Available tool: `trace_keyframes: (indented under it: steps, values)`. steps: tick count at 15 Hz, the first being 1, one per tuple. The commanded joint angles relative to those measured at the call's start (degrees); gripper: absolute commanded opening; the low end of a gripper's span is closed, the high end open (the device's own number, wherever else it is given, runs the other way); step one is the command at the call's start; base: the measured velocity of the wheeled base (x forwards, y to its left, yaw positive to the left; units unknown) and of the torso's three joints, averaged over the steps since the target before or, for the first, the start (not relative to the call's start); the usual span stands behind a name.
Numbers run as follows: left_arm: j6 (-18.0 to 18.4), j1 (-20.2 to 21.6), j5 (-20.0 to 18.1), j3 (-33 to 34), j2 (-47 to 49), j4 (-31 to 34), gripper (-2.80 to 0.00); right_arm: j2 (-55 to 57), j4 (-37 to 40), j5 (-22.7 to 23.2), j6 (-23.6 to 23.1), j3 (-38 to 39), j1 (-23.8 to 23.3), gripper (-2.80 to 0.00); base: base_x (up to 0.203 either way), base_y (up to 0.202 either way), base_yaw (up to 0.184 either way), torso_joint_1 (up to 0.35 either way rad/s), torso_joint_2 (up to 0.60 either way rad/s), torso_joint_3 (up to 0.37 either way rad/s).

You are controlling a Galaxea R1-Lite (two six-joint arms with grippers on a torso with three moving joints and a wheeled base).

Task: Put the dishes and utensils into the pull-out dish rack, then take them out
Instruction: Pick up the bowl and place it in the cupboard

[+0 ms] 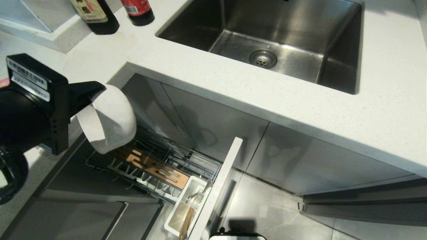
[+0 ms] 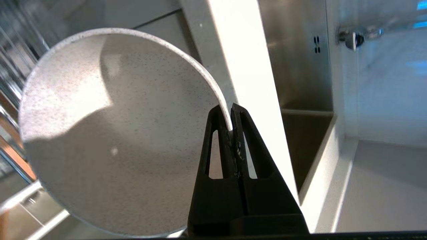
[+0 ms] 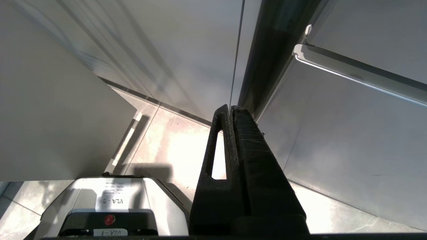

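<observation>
- Holding the cream-white bowl [image 1: 110,116] by its rim, my left gripper [image 1: 95,91] has its fingers [image 2: 213,140] pinched on the wall, one inside and one outside; the bowl hangs tilted on its side above the rear end of the pull-out dish rack [image 1: 156,160].
- I see the rack's tan slotted wooden strip [image 1: 156,168] bare, with the chrome wires around it.
- Its white utensil cup [image 1: 185,206], just behind the pale cabinet front [image 1: 220,186], holds the light-wood chopsticks [image 1: 186,221] and a grey metal utensil [image 1: 200,195].
- My right gripper [image 3: 231,111] hangs low by the cabinet doors, fingers pressed together on nothing.
- Beyond, the steel sink [image 1: 283,36] is sunk in the desk [image 1: 233,86], with two bottles [image 1: 100,15] at its left.
</observation>
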Motion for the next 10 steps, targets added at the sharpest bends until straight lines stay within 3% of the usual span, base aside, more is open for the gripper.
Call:
trace_keyframes:
  steps: [1,4,10]
  values:
    - [-4.21,-0.06,0.22,1.51,0.54,-0.18,-2.80,0.02,0.00,0.01,-0.02,0.09,0.02,-2.80,0.000,0.000,0.000,0.000,0.00,0.000]
    - [-10.74,0.47,0.04,3.29,1.54,-0.69,-2.80,0.02,0.00,0.01,-0.02,0.09,0.02,-2.80,0.000,0.000,0.000,0.000,0.00,0.000]
    - [-12.40,0.43,1.45,8.96,7.47,-12.02,-2.80,0.02,0.00,0.01,-0.02,0.09,0.02,-2.80,0.000,0.000,0.000,0.000,0.00,0.000]
